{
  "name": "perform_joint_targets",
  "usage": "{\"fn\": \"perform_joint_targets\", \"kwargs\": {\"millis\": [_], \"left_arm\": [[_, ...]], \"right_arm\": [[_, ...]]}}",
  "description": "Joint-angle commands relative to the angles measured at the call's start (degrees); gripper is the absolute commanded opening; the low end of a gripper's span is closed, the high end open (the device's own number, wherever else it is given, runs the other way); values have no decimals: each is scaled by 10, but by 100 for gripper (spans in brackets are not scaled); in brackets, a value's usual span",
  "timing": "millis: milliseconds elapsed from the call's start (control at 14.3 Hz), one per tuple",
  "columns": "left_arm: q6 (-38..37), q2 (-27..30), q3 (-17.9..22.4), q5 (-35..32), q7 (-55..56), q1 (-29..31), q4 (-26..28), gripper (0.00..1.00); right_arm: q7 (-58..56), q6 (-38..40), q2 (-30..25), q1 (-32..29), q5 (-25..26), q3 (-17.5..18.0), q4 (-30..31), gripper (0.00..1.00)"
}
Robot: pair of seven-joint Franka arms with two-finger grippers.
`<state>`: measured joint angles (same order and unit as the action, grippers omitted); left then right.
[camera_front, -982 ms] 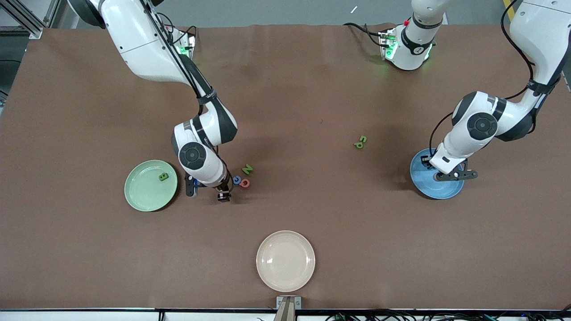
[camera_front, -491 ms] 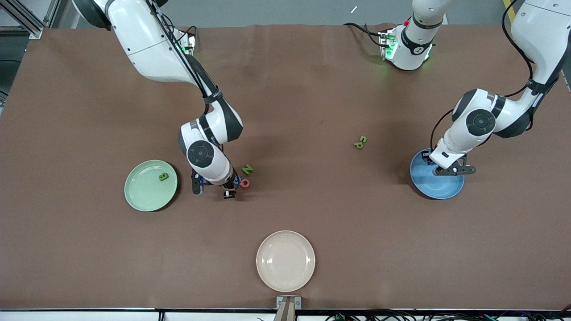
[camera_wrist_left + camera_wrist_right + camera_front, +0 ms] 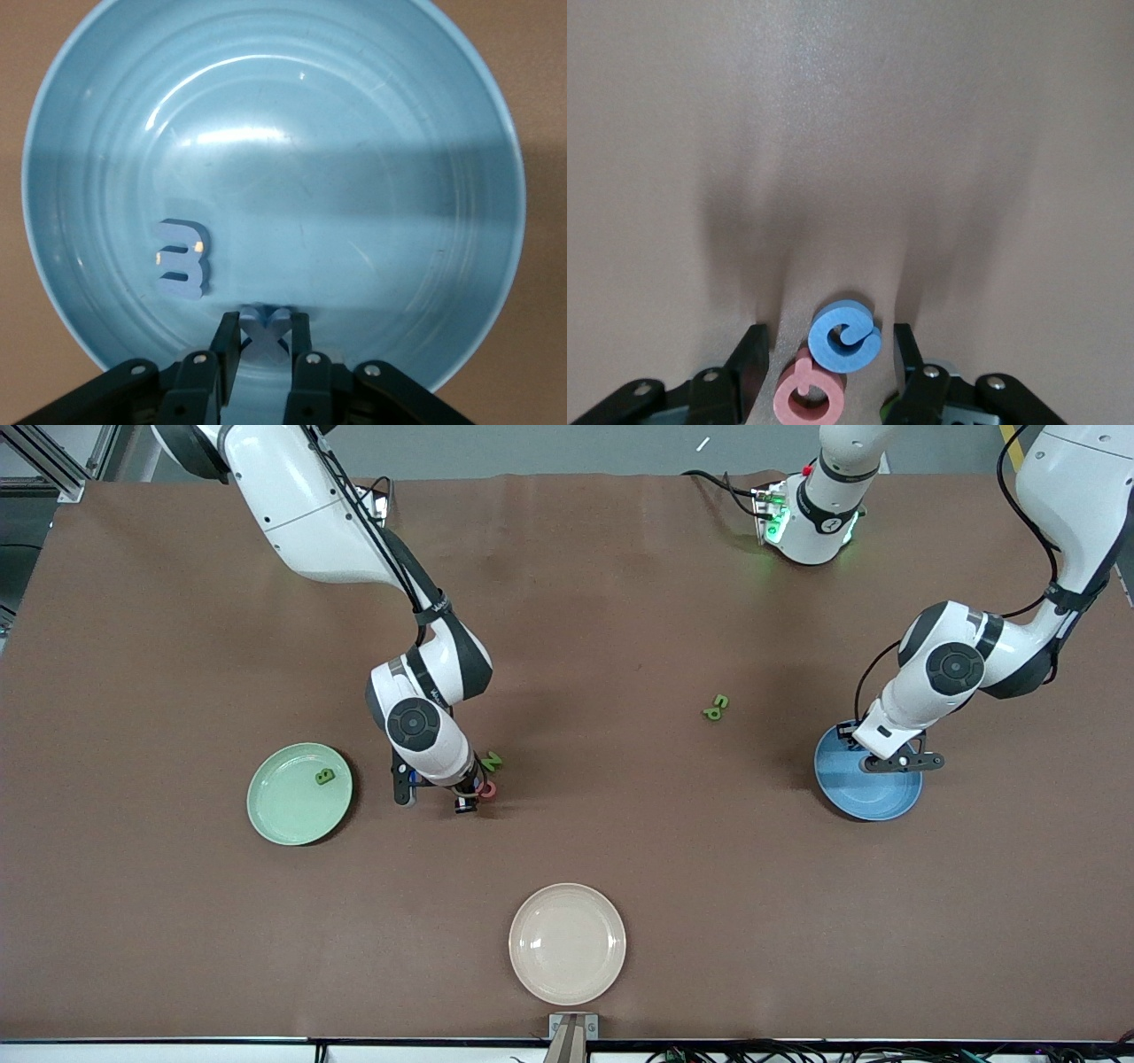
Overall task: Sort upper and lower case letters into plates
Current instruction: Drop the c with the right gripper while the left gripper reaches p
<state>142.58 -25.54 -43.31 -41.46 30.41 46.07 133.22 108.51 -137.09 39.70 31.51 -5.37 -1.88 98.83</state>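
Brown matting covers the table. Over the round blue plate (image 3: 868, 784), the left gripper (image 3: 264, 341) pinches a pale blue x-shaped letter (image 3: 263, 328); its wrist view alone shows a blue m piece (image 3: 181, 257) lying in that plate. Down at the table, the right gripper (image 3: 828, 350) has its fingers (image 3: 750, 354) spread around a blue G letter (image 3: 844, 335) touching a red letter (image 3: 808, 397). A green B piece (image 3: 325, 776) sits in the pale green plate (image 3: 299, 794).

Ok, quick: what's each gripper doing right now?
Left gripper: shut on the small blue letter, over the blue plate.
Right gripper: open, fingers either side of the blue round letter and red letter, nothing held.
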Motion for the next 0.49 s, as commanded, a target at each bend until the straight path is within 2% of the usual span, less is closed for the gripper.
{"fn": "perform_joint_targets", "kwargs": {"millis": [0,70,140,210,351,421], "left_arm": [[9,4,-8,-13,-2,10,5,39],[9,6,-8,-14,-2,10,4,65],[9,6,-9,-14,-2,10,2,80],[9,7,-11,-14,-1,10,0,87],[8,11,-39,-14,5,10,-7,98],[7,11,-50,-14,9,9,-10,99]], "right_arm": [[5,3,2,3,-3,-3,1,61],[3,2,2,3,-3,-3,1,60],[1,2,2,2,-3,-3,1,60],[1,2,3,2,-3,-3,1,57],[0,2,3,3,-3,-3,1,48],[0,2,3,2,-3,-3,1,43]]}}
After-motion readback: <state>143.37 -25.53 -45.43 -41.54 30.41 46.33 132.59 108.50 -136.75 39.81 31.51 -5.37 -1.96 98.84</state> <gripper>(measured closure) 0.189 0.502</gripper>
